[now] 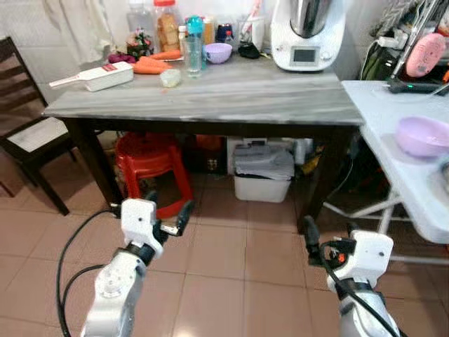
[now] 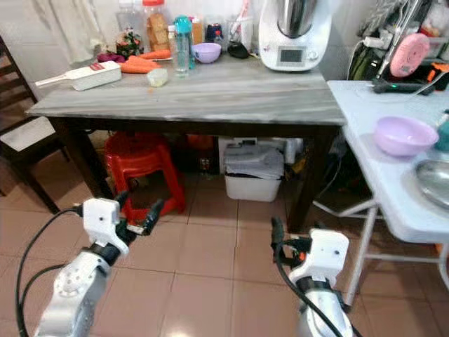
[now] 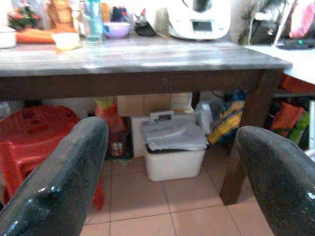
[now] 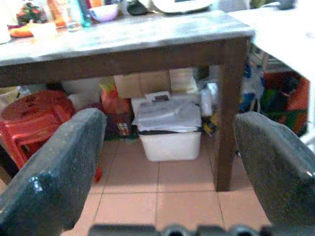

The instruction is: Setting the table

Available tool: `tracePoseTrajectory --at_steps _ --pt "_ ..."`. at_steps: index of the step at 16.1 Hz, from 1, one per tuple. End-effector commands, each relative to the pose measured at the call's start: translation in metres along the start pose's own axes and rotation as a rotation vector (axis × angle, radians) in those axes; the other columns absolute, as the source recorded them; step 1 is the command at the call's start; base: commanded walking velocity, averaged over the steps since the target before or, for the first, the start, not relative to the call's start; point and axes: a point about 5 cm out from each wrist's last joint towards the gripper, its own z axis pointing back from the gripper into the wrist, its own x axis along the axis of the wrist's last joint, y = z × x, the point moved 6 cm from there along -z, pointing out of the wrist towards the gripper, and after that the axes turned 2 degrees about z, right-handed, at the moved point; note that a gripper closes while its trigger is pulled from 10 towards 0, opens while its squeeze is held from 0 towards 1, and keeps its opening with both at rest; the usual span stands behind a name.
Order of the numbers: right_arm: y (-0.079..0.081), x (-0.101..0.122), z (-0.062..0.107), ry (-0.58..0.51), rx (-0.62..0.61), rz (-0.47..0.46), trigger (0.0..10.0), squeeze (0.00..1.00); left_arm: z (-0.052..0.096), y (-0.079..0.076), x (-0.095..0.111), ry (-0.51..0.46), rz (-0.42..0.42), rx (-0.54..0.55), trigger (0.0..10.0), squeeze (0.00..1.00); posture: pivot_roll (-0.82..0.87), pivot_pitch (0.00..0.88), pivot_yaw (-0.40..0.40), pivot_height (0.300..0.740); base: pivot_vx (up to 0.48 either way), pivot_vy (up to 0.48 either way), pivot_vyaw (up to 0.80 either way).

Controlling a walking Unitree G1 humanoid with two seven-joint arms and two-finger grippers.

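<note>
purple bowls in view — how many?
2. One small purple plastic bowl sits at the back of the grey wooden table, beside the white kitchen machine. One larger purple bowl sits on the white side table. More may hide behind the bottles.

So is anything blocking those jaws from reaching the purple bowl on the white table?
Nothing visible. The purple bowl sits near the white table's edge, with open air between it and the right gripper, which is held high over the tiled floor.
</note>
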Motion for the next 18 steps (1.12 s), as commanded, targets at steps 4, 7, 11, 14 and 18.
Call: tracePoseTrajectory --at_steps 4,7,11,14,18 --pt "-0.0041 0.0047 0.0007 -0.017 -0.011 0.002 10.0 0.00 -0.0045 -0.0074 0.0052 -0.013 -0.007 -0.029 10.0 0.00 -0.02 0.000 0.061 0.740 0.000 -0.467 0.00" --pt "-0.0032 0.0053 -0.0016 -0.018 -0.001 0.005 10.0 0.00 -0.0043 -0.0066 0.0045 -0.012 -0.007 -0.025 10.0 0.00 -0.02 0.000 0.055 0.740 0.000 -0.469 0.00" --pt "-0.0014 0.0062 -0.0038 -0.021 0.010 0.008 10.0 0.00 -0.0034 -0.0064 0.0029 -0.007 -0.005 -0.020 10.0 0.00 -0.01 0.000 0.048 0.740 0.000 -0.469 0.00" --pt "-0.0017 0.0066 -0.0035 -0.021 0.011 0.008 10.0 0.00 -0.0007 -0.0079 0.0004 0.000 -0.005 -0.023 10.0 0.00 -0.01 0.000 0.048 0.740 0.000 -0.469 0.00" --pt "-0.0014 0.0046 -0.0010 -0.017 0.007 0.006 10.0 0.00 -0.0001 -0.0057 -0.0013 0.007 -0.009 -0.018 10.0 0.00 -0.01 0.000 0.052 0.740 0.000 -0.469 0.00"
